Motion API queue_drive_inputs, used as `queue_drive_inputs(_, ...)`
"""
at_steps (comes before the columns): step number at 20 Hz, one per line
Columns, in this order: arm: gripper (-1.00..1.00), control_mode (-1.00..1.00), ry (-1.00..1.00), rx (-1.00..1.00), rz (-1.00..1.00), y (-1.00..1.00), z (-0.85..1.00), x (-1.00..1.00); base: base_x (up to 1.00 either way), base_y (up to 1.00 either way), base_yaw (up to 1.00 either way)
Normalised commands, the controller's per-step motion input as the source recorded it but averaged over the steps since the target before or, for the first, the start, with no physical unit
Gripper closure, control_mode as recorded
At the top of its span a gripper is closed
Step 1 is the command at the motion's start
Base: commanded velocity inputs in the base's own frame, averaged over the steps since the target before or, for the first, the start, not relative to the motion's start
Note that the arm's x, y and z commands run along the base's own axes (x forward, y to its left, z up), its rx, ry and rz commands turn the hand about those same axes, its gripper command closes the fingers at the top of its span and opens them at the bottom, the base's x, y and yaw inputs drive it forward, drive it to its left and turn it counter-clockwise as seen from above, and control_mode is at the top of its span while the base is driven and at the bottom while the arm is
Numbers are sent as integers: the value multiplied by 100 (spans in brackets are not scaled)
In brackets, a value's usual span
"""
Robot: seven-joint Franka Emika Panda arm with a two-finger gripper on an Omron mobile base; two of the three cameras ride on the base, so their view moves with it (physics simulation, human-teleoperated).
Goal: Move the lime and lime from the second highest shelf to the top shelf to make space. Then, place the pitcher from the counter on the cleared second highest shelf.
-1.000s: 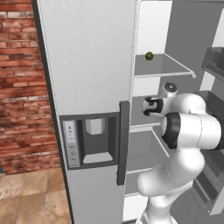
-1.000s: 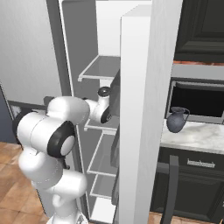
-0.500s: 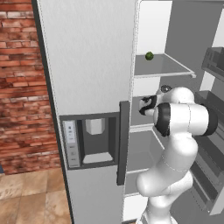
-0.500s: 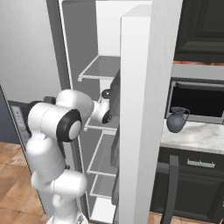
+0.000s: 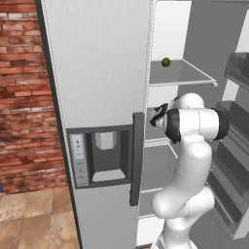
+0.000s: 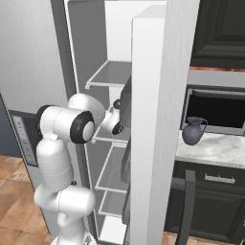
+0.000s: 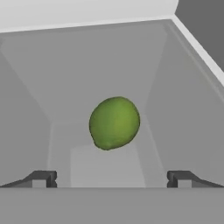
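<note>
Fingers spread wide, my gripper (image 7: 109, 179) holds nothing; its two tips frame the lime (image 7: 114, 123) lying ahead on the second highest shelf (image 7: 175, 113), with bare grey shelf all round the fruit and the fridge's side wall close on one side. From the left base view my arm reaches in past the closed door's edge. Above, the other lime (image 5: 166, 62) sits near the back of the top shelf (image 5: 181, 81), open room in front of it. Off on the counter (image 6: 215, 149) stands the pitcher (image 6: 193, 132).
</note>
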Motion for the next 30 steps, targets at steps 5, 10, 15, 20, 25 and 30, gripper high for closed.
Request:
queue_drive_inputs(5, -100, -100, 0, 0, 0, -7, -11, 36, 0, 0, 0)
queue_drive_inputs(10, -100, -100, 0, 0, 0, -6, -6, 34, 0, 0, 0)
queue_drive_inputs(15, -100, -100, 0, 0, 0, 0, -8, 31, 0, 0, 0)
queue_drive_inputs(20, 100, -100, 0, 0, 0, 0, -20, 9, 0, 0, 0)
queue_drive_inputs(25, 100, -100, 0, 0, 0, 0, -27, 0, 0, 0, 0)
queue_drive_inputs(30, 100, -100, 0, 0, 0, 0, -17, -27, 0, 0, 0)
